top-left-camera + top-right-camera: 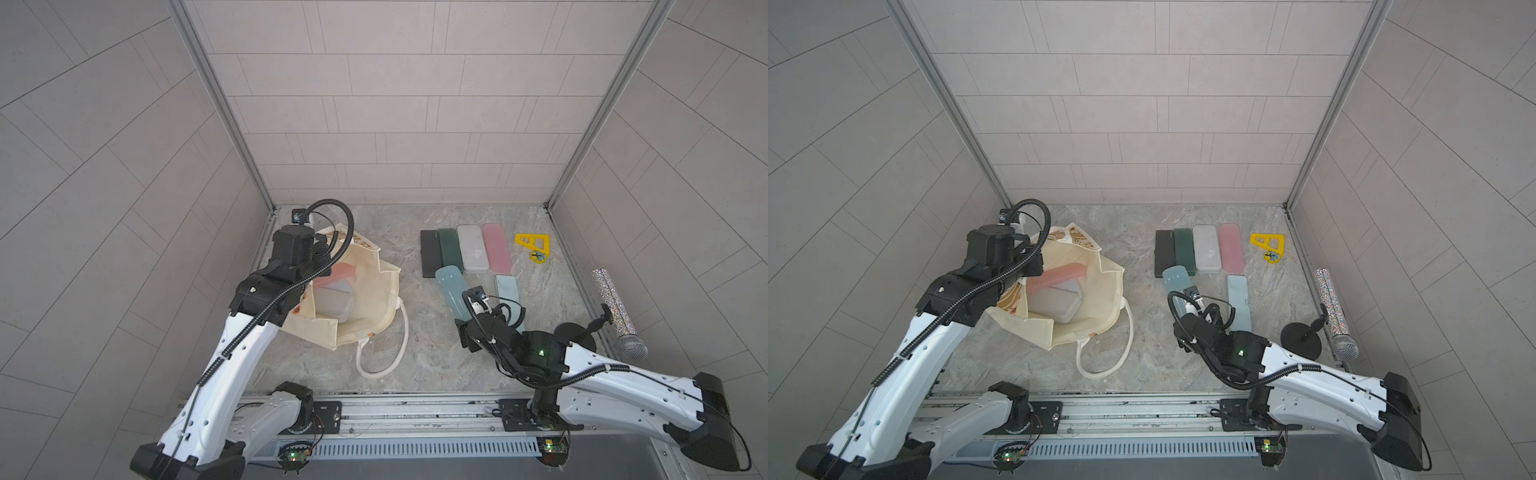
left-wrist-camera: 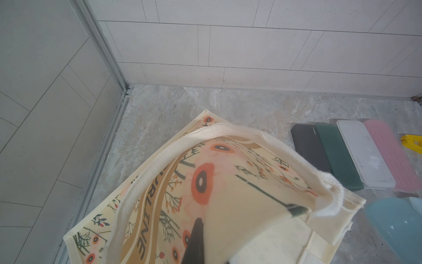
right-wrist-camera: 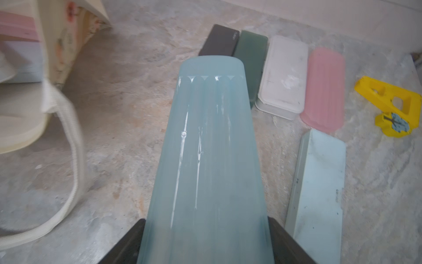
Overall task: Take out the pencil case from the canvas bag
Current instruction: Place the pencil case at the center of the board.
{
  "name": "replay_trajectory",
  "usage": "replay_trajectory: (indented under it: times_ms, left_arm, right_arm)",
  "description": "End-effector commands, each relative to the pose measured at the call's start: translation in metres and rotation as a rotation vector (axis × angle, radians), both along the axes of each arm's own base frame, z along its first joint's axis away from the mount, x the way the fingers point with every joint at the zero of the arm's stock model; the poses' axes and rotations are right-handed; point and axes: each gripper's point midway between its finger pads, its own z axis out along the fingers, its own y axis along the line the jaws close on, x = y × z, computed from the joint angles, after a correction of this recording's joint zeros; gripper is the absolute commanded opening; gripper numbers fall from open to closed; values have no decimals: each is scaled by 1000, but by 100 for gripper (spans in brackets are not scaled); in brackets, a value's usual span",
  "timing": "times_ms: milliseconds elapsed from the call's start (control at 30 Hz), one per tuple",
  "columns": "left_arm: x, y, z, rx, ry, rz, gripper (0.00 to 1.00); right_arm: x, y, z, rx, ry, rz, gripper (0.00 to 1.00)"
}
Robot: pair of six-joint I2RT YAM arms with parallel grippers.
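**Blue pencil case: out of the bag, in grip**

Ribbed, translucent pale-blue plastic pencil case (image 3: 205,148): clamped at its near end between the right gripper (image 3: 205,240) jaws, outside the cream flower-print canvas bag (image 1: 365,299), beside the row of four cases (image 1: 471,253). Left gripper (image 2: 205,246): pinched closed on the bag's printed wall. Inside the bag: pink case (image 1: 343,272), white case (image 1: 332,305).

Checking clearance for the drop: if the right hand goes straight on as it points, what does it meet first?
The blue case in the right hand leads; its tip would likely meet the near end of the green case or black case first. Height is unclear.
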Motion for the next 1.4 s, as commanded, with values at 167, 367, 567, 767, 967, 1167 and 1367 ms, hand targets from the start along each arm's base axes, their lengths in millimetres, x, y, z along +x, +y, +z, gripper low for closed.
replay_trajectory:
  times_ms: [167,367,567,767,967,1167,1367]
  left_arm:
    - [1,29,20,64,-80,143,0]
    - [6,41,11,65,-27,210,0]
    - [12,33,3,38,-1,169,0]
    - [16,26,0,19,6,134,0]
    - [19,21,-4,1,17,108,0]
    - [22,14,-7,-16,28,71,0]
    - [21,11,-6,-23,26,55,0]
  right_arm:
    - [4,-38,-47,61,153,-207,50]
    - [12,-51,-66,40,207,-276,51]
    - [19,-60,-80,11,248,-321,51]
    - [23,-69,-96,-48,293,-331,54]
    - [24,-77,-115,-106,350,-326,60]
    - [24,-78,-122,-121,384,-331,72]
    - [23,-84,-119,-135,376,-357,90]
